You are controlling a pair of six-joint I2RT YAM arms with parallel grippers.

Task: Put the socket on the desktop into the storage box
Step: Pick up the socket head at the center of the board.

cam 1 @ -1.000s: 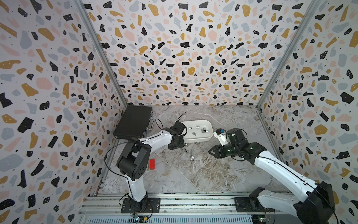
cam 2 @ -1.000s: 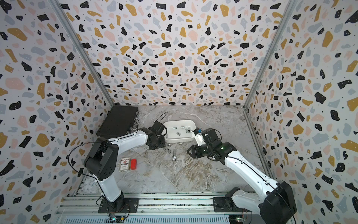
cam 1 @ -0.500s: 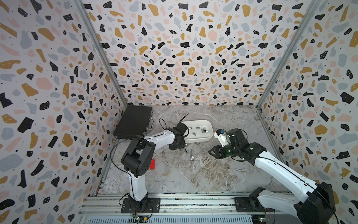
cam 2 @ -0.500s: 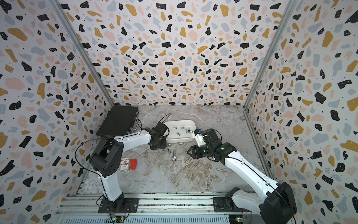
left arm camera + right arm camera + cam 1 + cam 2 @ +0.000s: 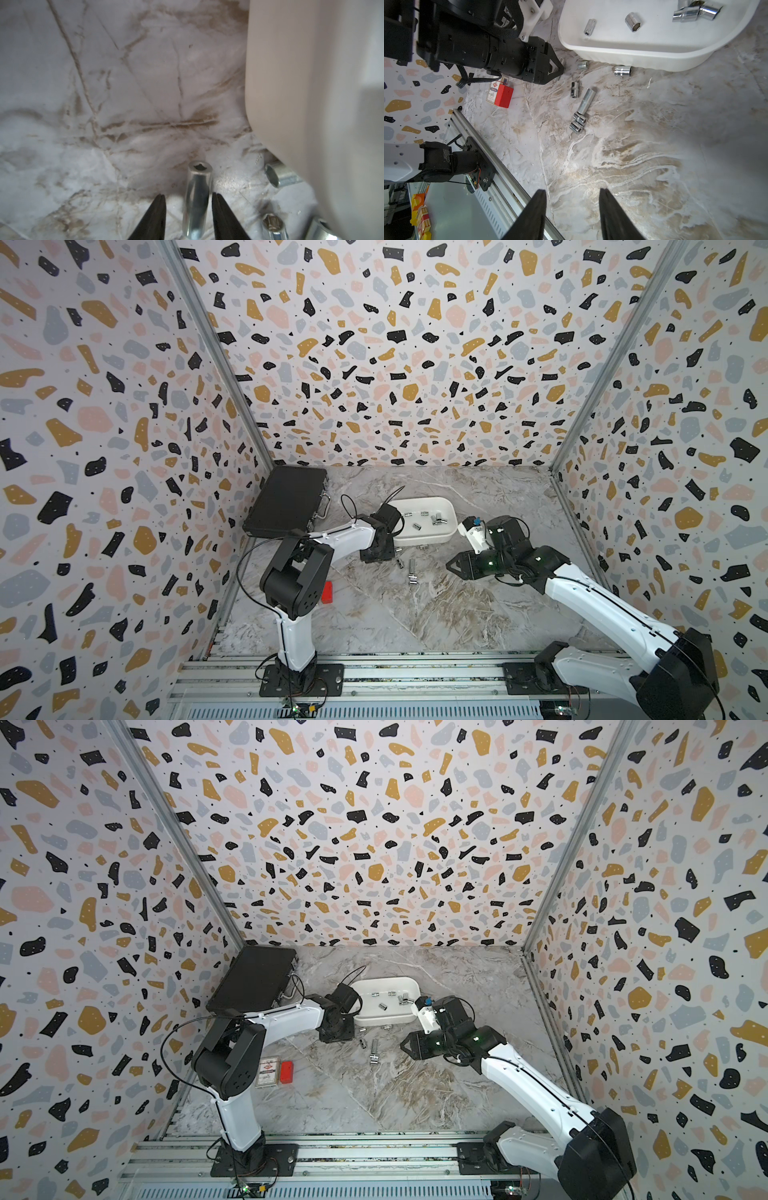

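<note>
We've got the left gripper parted astride a slim chrome cylindrical socket lying on the grey marble-patterned desktop, white plastic storage box just outside one finger, while our right gripper gapes empty.

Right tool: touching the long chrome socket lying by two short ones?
Apart. Right wrist view: right tool open, bare marble desktop between it and the long chrome socket.

White storage box, chrome sockets, grey brown-veined marble desktop, black case, red block, terrazzo-speckled walls.
</note>
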